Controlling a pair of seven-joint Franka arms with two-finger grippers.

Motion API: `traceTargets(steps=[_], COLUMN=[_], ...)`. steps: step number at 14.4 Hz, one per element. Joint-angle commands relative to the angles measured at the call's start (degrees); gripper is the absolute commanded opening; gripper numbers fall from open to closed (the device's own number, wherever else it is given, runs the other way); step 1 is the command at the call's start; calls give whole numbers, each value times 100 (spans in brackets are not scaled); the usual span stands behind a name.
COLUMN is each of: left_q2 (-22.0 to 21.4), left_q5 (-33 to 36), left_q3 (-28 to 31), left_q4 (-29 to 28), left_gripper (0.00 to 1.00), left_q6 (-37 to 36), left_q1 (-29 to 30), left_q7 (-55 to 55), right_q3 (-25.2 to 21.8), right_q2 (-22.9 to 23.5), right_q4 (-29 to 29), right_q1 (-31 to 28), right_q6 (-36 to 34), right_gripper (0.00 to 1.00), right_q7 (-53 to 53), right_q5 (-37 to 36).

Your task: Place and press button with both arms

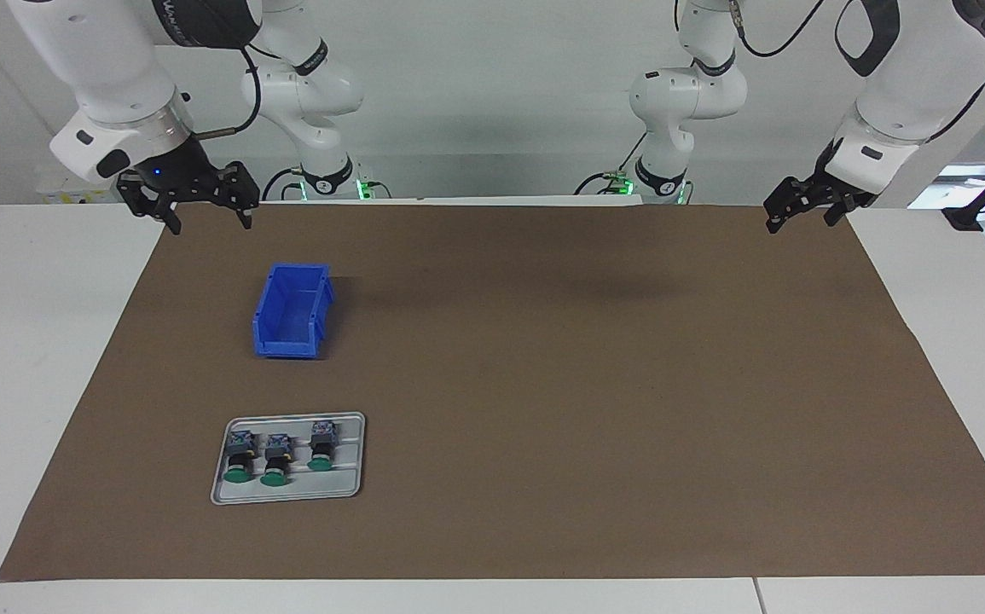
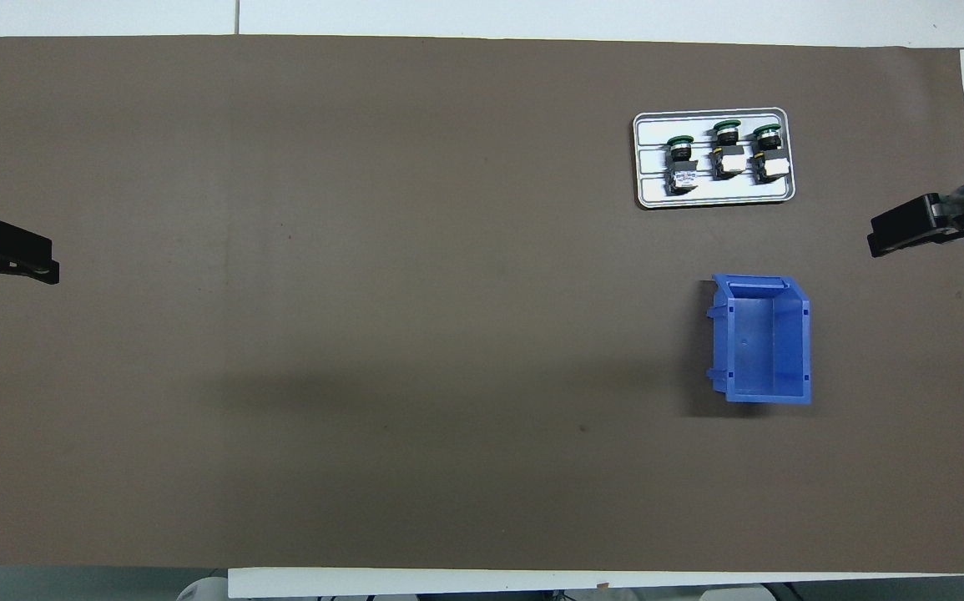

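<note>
Nothing picked up yet. 3 green-capped buttons lie side by side on a grey tray, caps pointing away from the robots: button nearest the right arm's end, middle button, third button. Tray sits toward the right arm's end of the table, farther from the robots than the blue bin, which stands empty and well apart from it.

Right gripper hangs spread wide and empty over the brown mat's edge at the right arm's end. Left gripper hangs over the mat's edge at the left arm's end, also open and empty.

Probably first step: fetch 1 button with the right arm, closest to the tray. Best to bring the fingers straight down across the black body of the outermost button, not the cap or terminal block, keeping clear of its neighbour just beside it. Lift vertically to avoid dragging the tray. Then set it down steady, likely held by 1 gripper while the other presses the cap.
</note>
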Motion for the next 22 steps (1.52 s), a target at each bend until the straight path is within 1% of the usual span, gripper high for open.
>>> traceTargets(steps=[1,10,14,15,16,17,18,20,22], left_q2=[-84,-93,-84,-93,-93,-93,-93,-93,-93], left_q5=[41,41,41,41,41,41,41,41,41], left_q3=[-14,-14,-23,-14,-14,-14,-14,-5,-5], left_q4=[-28,-37,-37,-37,-46,-46,-46,-46,-46], left_gripper=[100,100,100,100,100,100,100,100,100], left_q6=[-18,-36,-27,-27,-36,-53,-71,-89,-80], left_q1=[11,3,-24,-24,-24,2,11,20,20], left_q7=[14,13,13,13,13,13,-4,-30,-66], right_q3=[-2,-2,7,16,42,86,86,95,113], right_q2=[-44,-70,-132,-140,-114,-88,34,621,1385], right_q4=[-106,-142,-177,-194,-151,-168,-142,234,595], right_q1=[-8,-17,-26,9,44,149,289,422,641], right_q6=[135,161,39,-101,-24,229,432,635,1134], right_gripper=[99,99,99,99,99,99,99,99,99], right_q7=[-68,2,-42,-155,-235,-175,26,413,808], right_q5=[67,75,76,84,137,207,199,260,313])
